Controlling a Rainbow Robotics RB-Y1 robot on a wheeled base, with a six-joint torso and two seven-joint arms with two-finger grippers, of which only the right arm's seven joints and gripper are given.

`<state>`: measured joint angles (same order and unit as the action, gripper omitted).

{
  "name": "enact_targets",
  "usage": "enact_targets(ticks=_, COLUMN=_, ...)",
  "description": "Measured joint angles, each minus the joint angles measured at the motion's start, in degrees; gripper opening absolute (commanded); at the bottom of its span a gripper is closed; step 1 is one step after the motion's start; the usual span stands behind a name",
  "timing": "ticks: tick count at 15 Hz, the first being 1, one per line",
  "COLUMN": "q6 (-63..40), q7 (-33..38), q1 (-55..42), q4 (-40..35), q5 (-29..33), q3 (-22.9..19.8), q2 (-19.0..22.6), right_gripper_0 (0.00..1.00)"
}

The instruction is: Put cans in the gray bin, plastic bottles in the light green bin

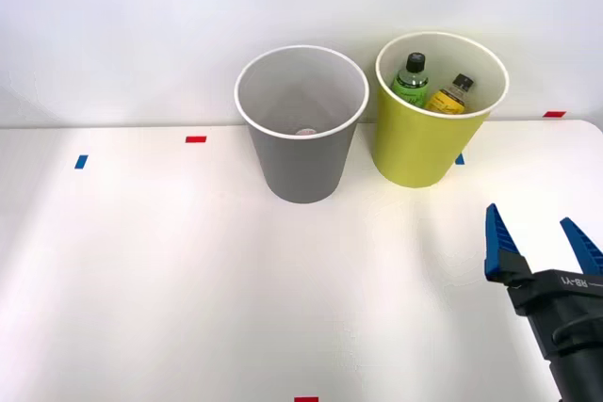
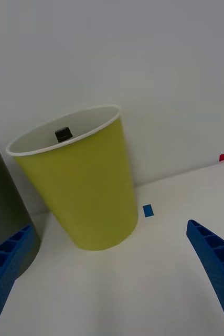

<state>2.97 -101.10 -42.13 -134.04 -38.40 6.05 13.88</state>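
Observation:
The gray bin (image 1: 301, 171) stands upright at the back middle of the white table. A small pale round shape lies deep inside it; I cannot tell whether it is one of the cans. Beside it on the right stands the light green bin (image 1: 415, 152), holding the two plastic bottles: a green-labelled one (image 1: 411, 79) and a yellow-labelled one (image 1: 450, 93), both black-capped. My right gripper (image 1: 530, 223) hovers open and empty in front of and to the right of that bin. The right wrist view faces the light green bin (image 2: 88, 194) with a black cap (image 2: 63, 134) inside, the gray bin (image 2: 4, 205) beside it, and the gripper (image 2: 109, 227) open.
Small tape marks lie on the table: red (image 1: 195, 139), blue (image 1: 81, 162), red (image 1: 554, 114), red at the front edge (image 1: 306, 399), and blue beside the light green bin (image 2: 148, 210). A white wall rises right behind the bins.

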Motion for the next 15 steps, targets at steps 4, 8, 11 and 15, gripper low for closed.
enact_targets(ticks=4, q6=1.76, q7=-0.4, q1=-1.2, q4=3.35, q5=5.61, q3=-0.04, q2=-3.55, right_gripper_0=1.0)
enact_targets(ticks=8, q6=6.89, q7=6.01, q1=-2.7, q4=8.43, q5=19.93, q3=0.36, q2=-9.08, right_gripper_0=1.0)
enact_targets(ticks=11, q6=9.35, q7=16.88, q1=-6.05, q4=8.79, q5=30.56, q3=1.43, q2=-10.6, right_gripper_0=1.0)
enact_targets(ticks=15, q6=11.8, q7=27.89, q1=-11.01, q4=8.97, q5=40.08, q3=5.26, q2=-10.44, right_gripper_0=1.0)
